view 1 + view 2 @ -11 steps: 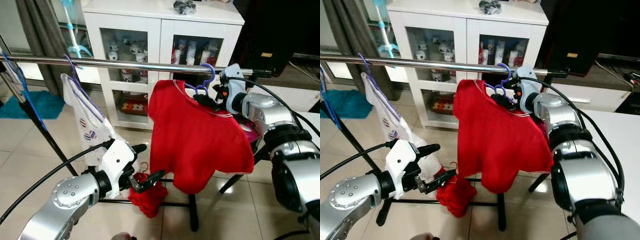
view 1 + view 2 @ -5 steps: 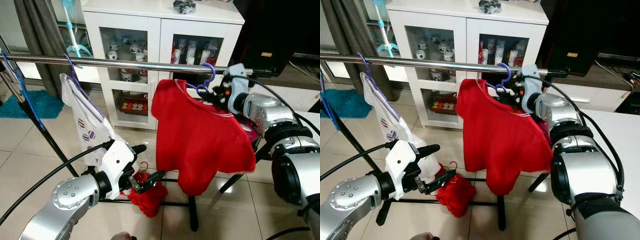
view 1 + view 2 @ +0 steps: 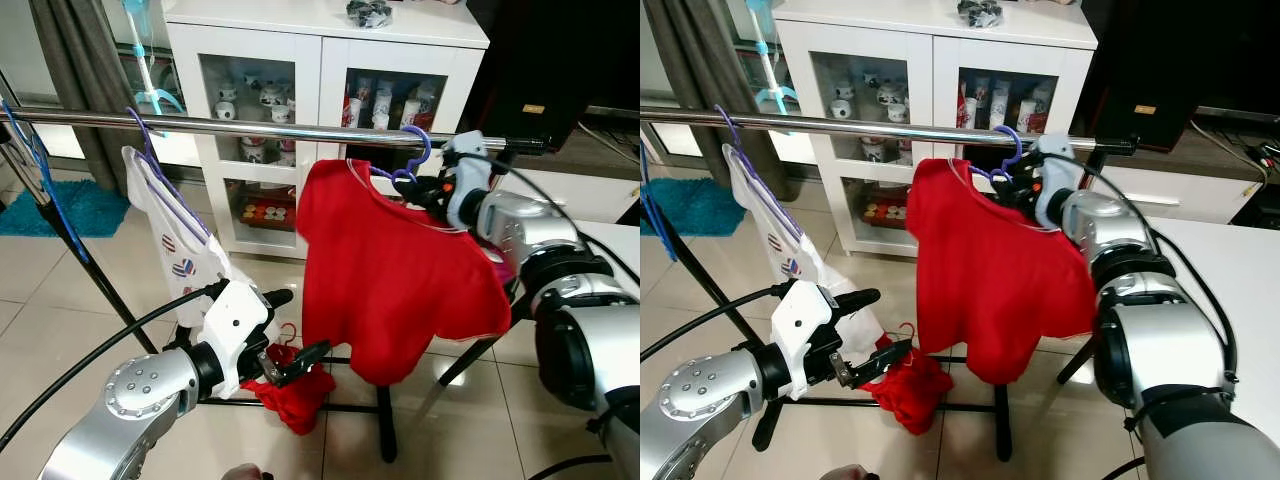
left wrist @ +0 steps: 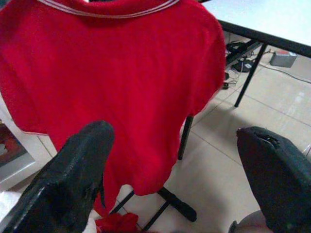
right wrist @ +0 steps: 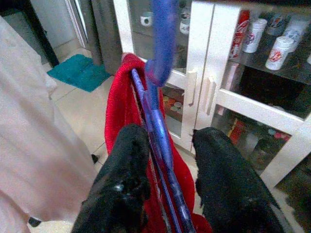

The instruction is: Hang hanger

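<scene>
1. Hanger [image 3: 410,172], purple, carrying red shirt [image 3: 395,280]: hook now at the rail [image 3: 250,129], shirt swung slightly leftward since a moment ago.
2. Right gripper [image 5: 167,160]: jaws parted around hanger.
3. Left gripper [image 4: 170,160]: jaws apart, idle low.

— Where's everything hanging?
— A rail [image 3: 250,129] runs across in front of the cabinet [image 3: 320,60]. The shirt [image 3: 395,275] hangs on its hanger [image 3: 412,160] toward the right, another garment [image 3: 175,245] toward the left.
— And the arms?
— The right end effector [image 3: 432,190] is at the hanger, just under the rail. The left end effector [image 3: 290,345] is low, before the shirt's hem, above a cloth heap [image 3: 295,390] on the floor [image 3: 60,290].
</scene>
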